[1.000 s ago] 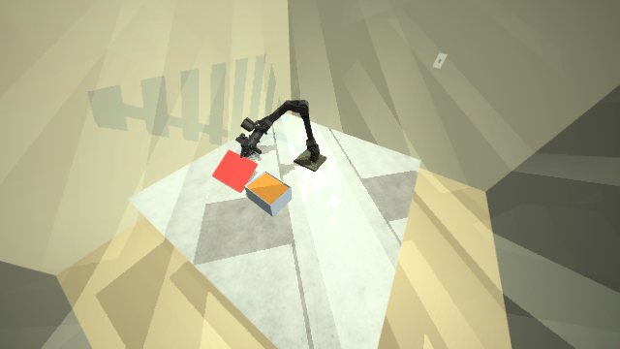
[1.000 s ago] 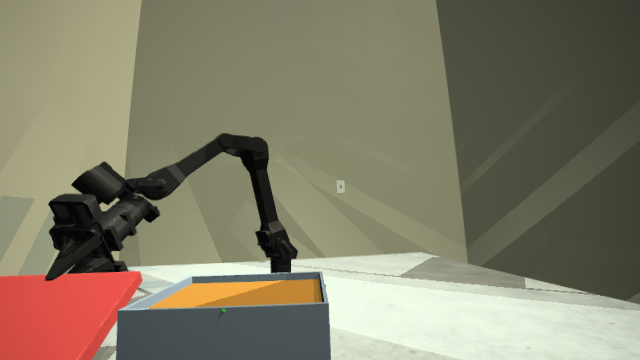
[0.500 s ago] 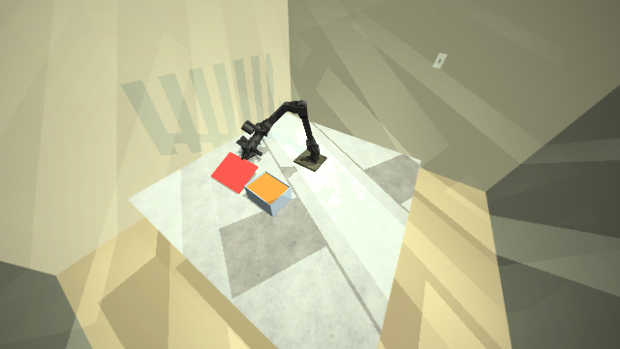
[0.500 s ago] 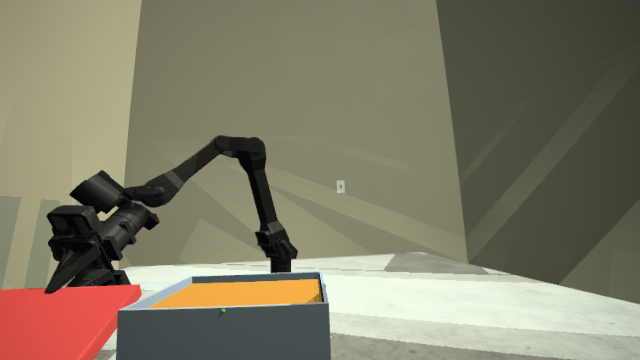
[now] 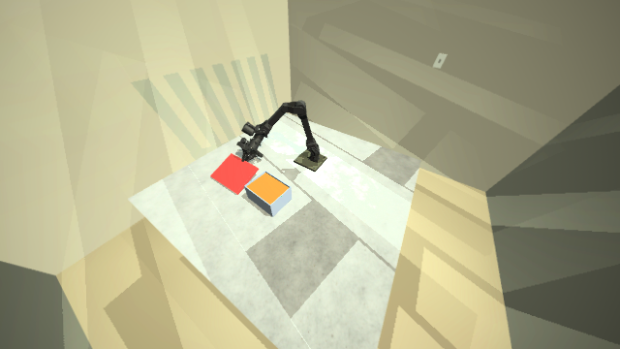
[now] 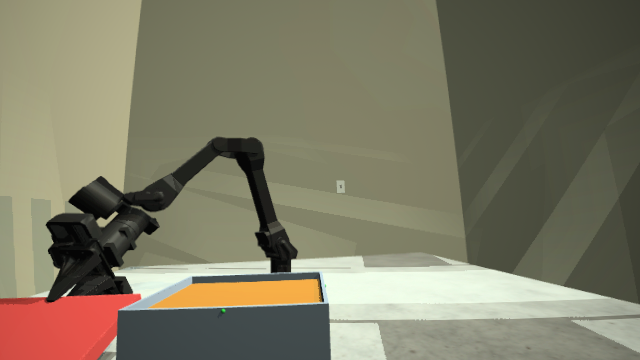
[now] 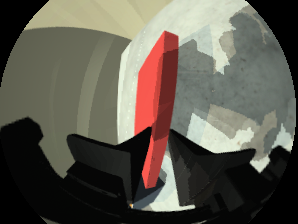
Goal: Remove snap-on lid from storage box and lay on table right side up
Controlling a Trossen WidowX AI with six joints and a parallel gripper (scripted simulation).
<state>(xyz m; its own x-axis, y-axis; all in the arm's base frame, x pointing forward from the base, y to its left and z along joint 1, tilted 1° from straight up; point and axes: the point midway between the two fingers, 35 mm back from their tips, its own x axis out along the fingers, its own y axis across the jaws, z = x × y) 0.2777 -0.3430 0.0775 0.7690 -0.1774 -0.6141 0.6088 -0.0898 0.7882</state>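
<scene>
The red square lid (image 5: 232,175) (image 6: 45,325) (image 7: 150,92) is off the box, beside it on the left in the top and exterior views. It is tilted, its gripped edge higher than its near edge. Whether it touches the table is not clear. My gripper (image 5: 245,158) (image 7: 160,131) is shut on the lid's edge at the arm side. The storage box (image 5: 282,200) (image 6: 225,335) stands open and upright, blue-grey with an orange surface inside. A small dark part of it shows low in the wrist view. The lid's underside is hidden in the top and exterior views.
The marble-patterned table (image 5: 203,228) (image 6: 475,295) carries the lid's shadow in the wrist view. The arm's base plate (image 5: 302,163) is behind the box. The box's left wall is close to the lid's right edge. Walls surround the table.
</scene>
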